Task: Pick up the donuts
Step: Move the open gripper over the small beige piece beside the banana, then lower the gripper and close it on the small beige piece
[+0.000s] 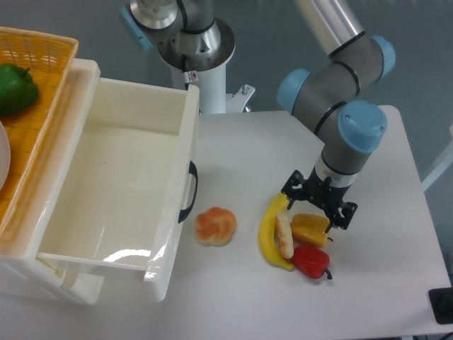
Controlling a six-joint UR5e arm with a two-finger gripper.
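Open white plastic drawer [113, 191]: nothing inside. Orange woven basket [49, 78]: green pepper [15, 88]. Pale oblong toasted donut [284, 235] on table, against yellow banana [267, 237]. Black two-finger gripper [318, 210] overhead, spread, grasping nothing.

The donuts [284, 236] were one small, finger-shaped pastry, pale beige with a light-brown toasted top. It lay flat on the white surface [382, 283], its long axis running roughly toward and away from the camera, nestled against the inner curve of the banana [267, 237], just left of the yellow pepper [310, 229].
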